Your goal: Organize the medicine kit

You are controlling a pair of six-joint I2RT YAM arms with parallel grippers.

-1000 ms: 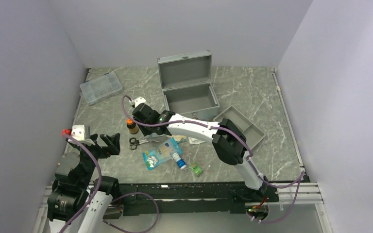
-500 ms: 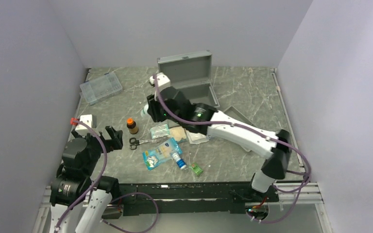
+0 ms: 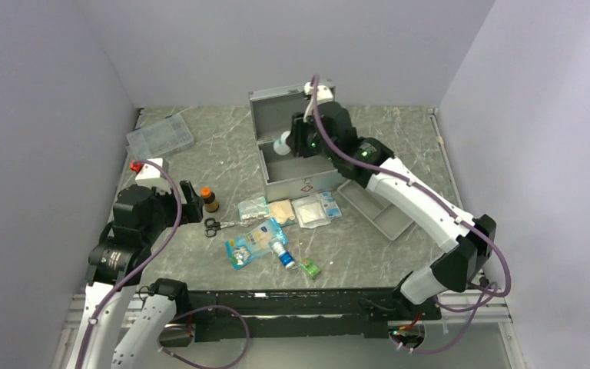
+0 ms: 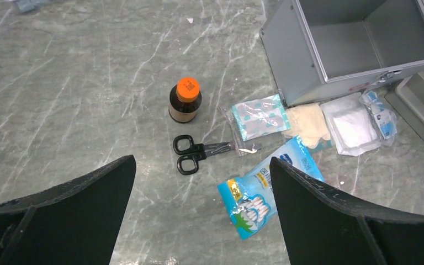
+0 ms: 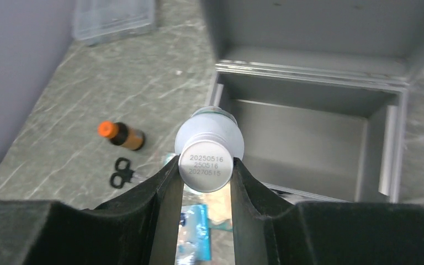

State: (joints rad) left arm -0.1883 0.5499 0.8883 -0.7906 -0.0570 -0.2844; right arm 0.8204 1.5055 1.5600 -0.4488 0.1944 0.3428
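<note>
Kit open at far middle of bench, lid up. Clamped in right gripper: white bottle, seemingly over kit's floor, near its left rim. Could clip that rim and roll onto bench if dropped here. Left gripper apart, near left edge

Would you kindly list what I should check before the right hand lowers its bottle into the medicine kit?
1. The medicine kit stands open: ok.
2. Its interior is bare where visible: ok.
3. The right hand is shut on the white bottle: ok.
4. The white bottle is clear of the kit's left wall: cannot tell; it hangs close by.
5. The left hand is open, away from the kit, above the scissors: ok.
</note>
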